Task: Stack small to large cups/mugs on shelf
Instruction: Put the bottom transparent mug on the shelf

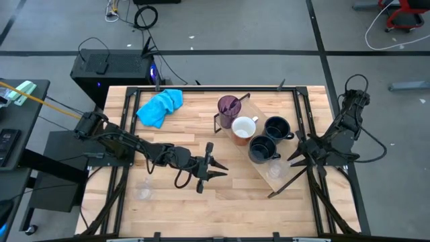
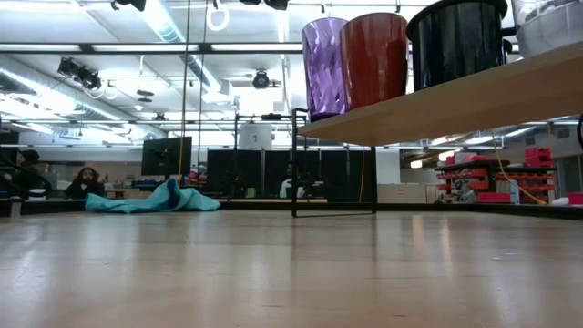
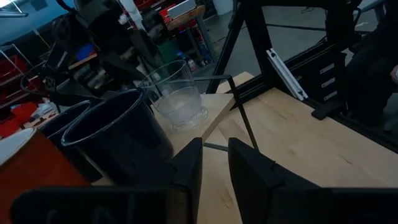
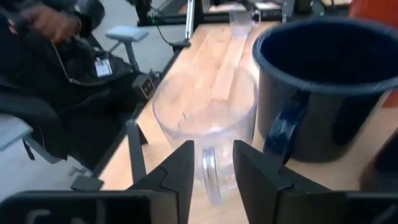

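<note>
Wooden and long, the shelf [image 1: 259, 168] sits slanted on the right half of the tabletop [image 1: 175, 202], held up on thin black wire legs. Five cups are on it in a row. At the far end is the purple tumbler [image 1: 228, 107], then the rusty red mug [image 1: 243, 128], then a dark mug [image 1: 277, 128] beside it and another dark mug [image 1: 261, 148], and last a clear glass [image 1: 275, 171] at the near end. All the cups look empty. The rusty red mug looks white inside.

One more small clear glass [image 1: 143, 193] stands alone on the tabletop, near the left edge and well apart from the shelf. A blue cloth [image 1: 160, 107] lies at the far side.

The right gripper [image 1: 299, 156] is at the shelf's near end, just beside the clear glass. In its wrist view its two fingers [image 4: 177, 174] are spread apart, with the glass's handle [image 4: 210, 175] right between them and not pinched. It is holding nothing.

The left gripper [image 1: 216, 168] hangs over the middle of the tabletop, pointing at the shelf. Its fingers are a little apart and hold nothing too.

It looks like the job is mostly done, with one glass left to go. It seems the right gripper is either letting go of the glass on the shelf or about to take it. The next move probably needs the left arm to turn back, reach the lone glass and pick it up softly, since thin glass can slip or tip.
</note>
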### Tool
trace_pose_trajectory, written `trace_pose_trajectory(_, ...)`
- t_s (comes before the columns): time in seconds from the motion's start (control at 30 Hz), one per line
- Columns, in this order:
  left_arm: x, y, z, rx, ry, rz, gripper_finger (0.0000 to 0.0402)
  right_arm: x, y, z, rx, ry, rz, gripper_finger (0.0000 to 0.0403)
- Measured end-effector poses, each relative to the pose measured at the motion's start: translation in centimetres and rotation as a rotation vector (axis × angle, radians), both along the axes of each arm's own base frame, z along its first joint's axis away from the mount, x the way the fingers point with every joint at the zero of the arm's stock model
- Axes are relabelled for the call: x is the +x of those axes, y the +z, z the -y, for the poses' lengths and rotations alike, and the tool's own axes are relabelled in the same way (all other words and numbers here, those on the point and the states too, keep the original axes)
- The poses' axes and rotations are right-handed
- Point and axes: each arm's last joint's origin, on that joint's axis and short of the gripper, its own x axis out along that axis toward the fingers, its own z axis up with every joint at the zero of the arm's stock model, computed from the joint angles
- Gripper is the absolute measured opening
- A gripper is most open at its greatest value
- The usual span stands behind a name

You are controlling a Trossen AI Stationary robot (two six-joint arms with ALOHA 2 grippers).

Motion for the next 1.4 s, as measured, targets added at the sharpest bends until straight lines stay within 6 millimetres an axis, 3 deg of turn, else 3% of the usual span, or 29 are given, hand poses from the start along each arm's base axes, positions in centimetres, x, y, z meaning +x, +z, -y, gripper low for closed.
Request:
trace_pose_trajectory(0.33,-0.1,-0.1,0.0,-0.025,0.004,-0.032,0.0076,-0.2,3.7,0.6,0.046,-0.062,0.170,0.0131)
trace_pose_trajectory(0.6,-1.1,0.9,-0.2,-0.086,-0.039,-0.079,0.0073,2.3,5.0,-2.2,0.020,-0.096,0.263,0.0124)
trace_pose_trajectory(0.77,-2.0,1.7,-0.8,-0.159,-0.108,-0.147,0.0067,4.4,5.7,-4.0,-0.104,-0.145,0.207,0.0119)
trace_pose_trajectory(1.03,-2.9,0.6,-0.7,-0.207,-0.139,-0.336,0.0062,7.8,8.1,-6.3,-0.134,-0.199,0.061,0.0120)
trace_pose_trajectory(1.4,-4.7,1.7,-0.2,-0.186,-0.184,-0.387,0.0063,12.0,7.9,-7.4,-0.087,-0.256,-0.162,0.0126)
